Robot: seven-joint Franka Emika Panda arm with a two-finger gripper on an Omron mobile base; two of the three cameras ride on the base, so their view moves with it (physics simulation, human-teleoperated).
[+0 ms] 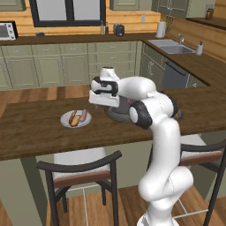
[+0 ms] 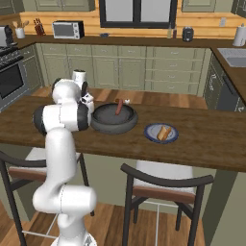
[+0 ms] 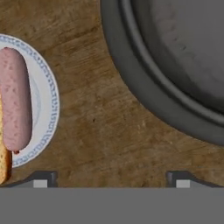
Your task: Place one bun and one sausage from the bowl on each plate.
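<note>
Rendered kitchen: pale green cabinets line the far wall, with wood panelling and a dark-framed window (image 2: 137,12) above them. A microwave (image 2: 67,30) is set on the far counter, and a steel sink (image 1: 171,46) is sunk in the right-hand counter run.

A dark wood island counter (image 2: 202,139) spans the foreground. Two dark-framed chairs (image 1: 79,170) are tucked under its near edge.

The dark grey bowl (image 2: 114,119) is placed mid-counter, toward the far edge. One sausage (image 2: 118,106) is seen standing tilted against its inner wall. In the hand view the bowl's thick rim (image 3: 144,94) takes up the upper right corner.

The blue-grey plate (image 2: 161,133) is set just to the right of the bowl, nearer the near edge; a bun (image 2: 164,133) is carried on it.

The pale plate (image 1: 76,118) is set to the left of the bowl, apart from it. A bun (image 1: 75,118) and a sausage (image 1: 82,116) are laid side by side on it.

The gripper (image 3: 111,179) is held over bare wood between the pale plate and the bowl. Fingers are spread wide apart, with nothing between them.
</note>
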